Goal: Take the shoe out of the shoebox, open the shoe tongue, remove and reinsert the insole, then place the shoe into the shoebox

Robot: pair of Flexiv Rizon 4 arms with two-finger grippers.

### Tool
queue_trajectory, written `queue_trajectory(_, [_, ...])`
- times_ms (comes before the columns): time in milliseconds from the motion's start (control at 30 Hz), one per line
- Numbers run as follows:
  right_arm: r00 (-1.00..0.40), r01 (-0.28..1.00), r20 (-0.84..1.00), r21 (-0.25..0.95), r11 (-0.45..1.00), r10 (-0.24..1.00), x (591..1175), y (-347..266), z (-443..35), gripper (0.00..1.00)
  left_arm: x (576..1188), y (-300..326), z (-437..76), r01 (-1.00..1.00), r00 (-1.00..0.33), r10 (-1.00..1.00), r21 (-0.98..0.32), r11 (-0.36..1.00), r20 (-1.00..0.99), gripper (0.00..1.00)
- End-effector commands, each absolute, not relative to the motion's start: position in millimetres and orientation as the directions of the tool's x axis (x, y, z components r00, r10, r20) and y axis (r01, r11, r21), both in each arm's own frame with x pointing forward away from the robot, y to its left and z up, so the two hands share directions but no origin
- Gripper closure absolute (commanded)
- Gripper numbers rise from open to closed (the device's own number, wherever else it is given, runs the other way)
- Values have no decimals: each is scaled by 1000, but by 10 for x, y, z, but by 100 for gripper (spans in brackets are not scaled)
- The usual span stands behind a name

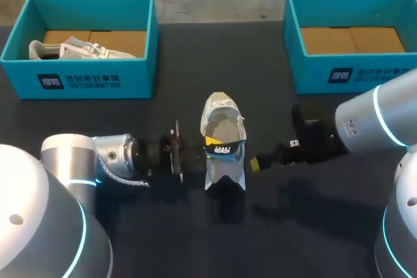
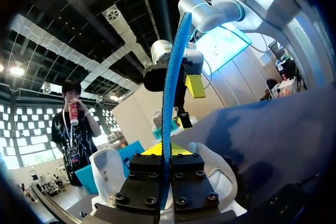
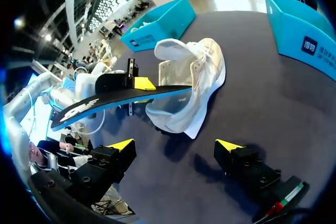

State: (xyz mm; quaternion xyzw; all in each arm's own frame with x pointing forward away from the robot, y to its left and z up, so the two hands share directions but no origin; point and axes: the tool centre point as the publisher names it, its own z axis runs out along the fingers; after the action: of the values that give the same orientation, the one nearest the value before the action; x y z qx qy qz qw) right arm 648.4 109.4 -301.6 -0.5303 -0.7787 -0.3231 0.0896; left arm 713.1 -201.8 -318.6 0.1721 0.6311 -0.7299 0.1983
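Left fingers [image 2: 149,151] pinching insole [image 2: 169,77], shoe [image 1: 71,50] on table

Logo, print noted on left box [image 1: 78,83] front beyond left gripper [image 1: 208,146], right box [image 1: 343,75] front beyond right gripper [image 3: 176,145]; white mark on gripped insole [image 1: 223,150]. Insole mark not legible.

A: Left arm [image 1: 114,154] pose?
B: In from the left, low over the table, wrist about level. Left gripper [image 1: 210,142] points sideways toward the middle, fingers pinched on the insole [image 1: 225,150].
A: Right arm [image 1: 374,118]?
B: In from the right, also low. Right gripper [image 3: 176,146] faces the left one, fingers spread wide, nothing between them. The grippers are near each other but apart.
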Motion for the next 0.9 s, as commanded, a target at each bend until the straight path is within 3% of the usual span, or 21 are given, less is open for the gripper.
queue_trajectory(33, [-422, 884, 482, 409, 228, 768, 6473, 1092, -3014, 0, 7148, -2024, -3212, 505, -863, -71, -856, -114, -500, 100])
queue_trajectory(367, [-422, 884, 482, 409, 228, 768, 6473, 1092, -3014, 0, 7168, -2001, -3200, 502, -865, -77, -860, -95, -497, 100])
queue_trajectory(400, [-422, 884, 482, 409, 228, 768, 6473, 1092, -3014, 0, 7165, -1999, -3194, 502, -864, -78, -859, -95, -497, 99])
queue_trajectory(433, [-422, 884, 482, 409, 228, 768, 6473, 1092, -3014, 0, 7162, -1996, -3187, 503, -864, -79, -859, -96, -497, 87])
queue_trajectory(600, [-422, 884, 482, 409, 228, 768, 6473, 1092, -3014, 0, 7145, -1986, -3169, 503, -864, -83, -858, -100, -497, 80])
queue_trajectory(900, [-422, 884, 482, 409, 228, 768, 6473, 1092, -3014, 0, 7104, -1986, -3064, 507, -862, -82, -853, -122, -501, 81])
